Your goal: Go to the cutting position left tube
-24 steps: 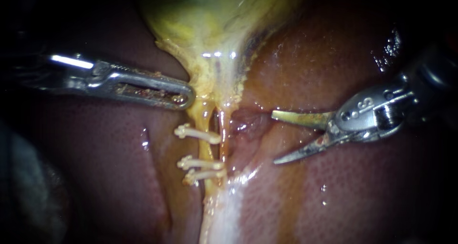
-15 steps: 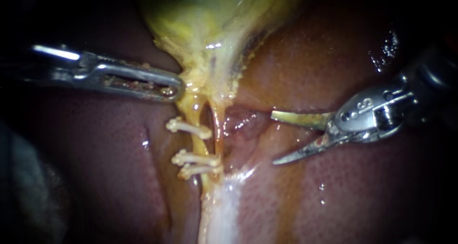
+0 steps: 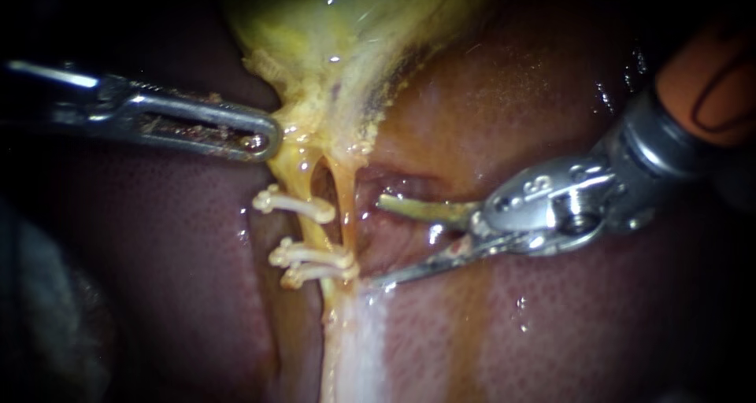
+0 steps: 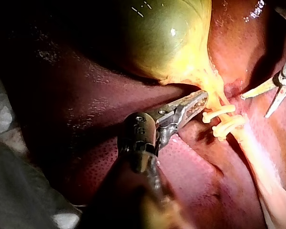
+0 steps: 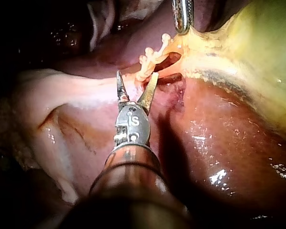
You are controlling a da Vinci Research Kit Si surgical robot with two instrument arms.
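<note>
Currently left instrument (image 3: 268, 139) comes in from the left, jaws pinched on the yellow edge of the gallbladder (image 3: 346, 25) at its narrow end, tissue taut toward the jaws

Two tubes run from that narrow end toward the near side, dark slit between them. Left tube (image 3: 299, 179) is just beside the left jaws; right tube (image 3: 349, 214) is close alongside it

Three clips cross the left tube, ends sticking out left: top clip (image 3: 291, 205) on its own, lower clips (image 3: 311, 255) as a tight pair nearer us. A bare stretch of left tube shows between top clip and the pair

Right instrument (image 3: 374, 242) enters from upper right, blades spread wide, nothing gripped. Both blade tips sit just right of the right tube. Far blade is level with the top clip, near blade tip is just beside the lower pair. Neither tube is between the blades

Right wrist view: clips just ahead of the spread blades (image 5: 137, 81), can't tell if touching

Liver (image 3: 551, 332) lies under everything, wet and glossy
</note>
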